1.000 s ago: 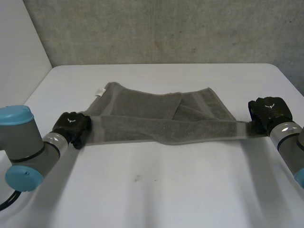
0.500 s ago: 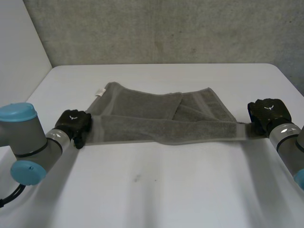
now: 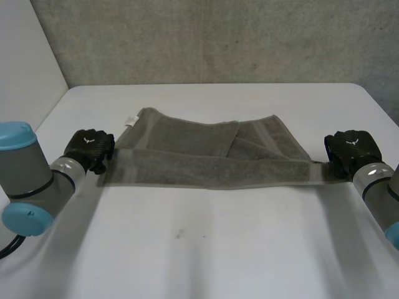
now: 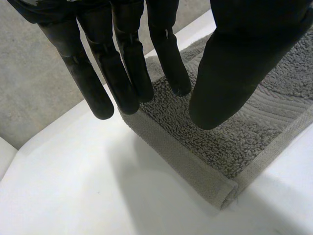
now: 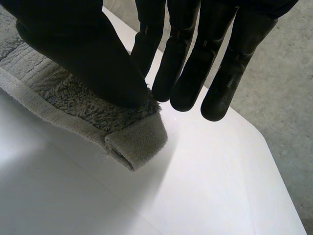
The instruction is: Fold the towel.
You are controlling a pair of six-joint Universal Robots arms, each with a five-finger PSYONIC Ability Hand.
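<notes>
A grey towel (image 3: 206, 156) lies folded across the middle of the white table, its near folded edge stretched straight between my two hands. My left hand (image 3: 90, 146) is at the towel's near left corner. In the left wrist view its thumb (image 4: 234, 63) lies on top of the towel (image 4: 230, 142) and its fingers (image 4: 122, 83) stand at the cloth's edge, pinching the corner. My right hand (image 3: 349, 149) is at the near right corner. There its thumb (image 5: 83, 58) presses the doubled towel corner (image 5: 132, 142) against the fingers (image 5: 176, 63).
A small white label (image 3: 132, 119) sticks out at the towel's far left corner. The table (image 3: 199, 249) has open room in front of the towel. A grey wall (image 3: 218, 37) rises behind the table's far edge.
My left hand has risen a little with the towel's corner, its fingers closing further. The near edge has been drawn out straight. My right hand has stayed in place.
</notes>
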